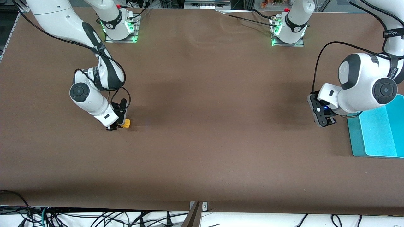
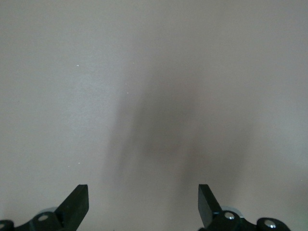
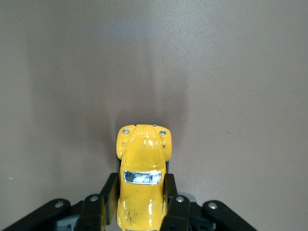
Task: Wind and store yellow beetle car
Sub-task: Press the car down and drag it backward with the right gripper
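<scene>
- I see a turquoise bin [image 1: 378,132] at the left arm's end of the table; what shows of its inside holds nothing.
- My right gripper [image 3: 142,199] is down at the table [image 1: 205,126] toward the right arm's end, its fingers [image 3: 107,192] closed against both flanks of the yellow beetle car [image 3: 143,185].
- The car's long axis runs straight out between the fingers, bonnet and headlights pointing away from the wrist.
- My left gripper [image 2: 143,204] waits just beside the bin, fingers spread wide, holding nothing.
</scene>
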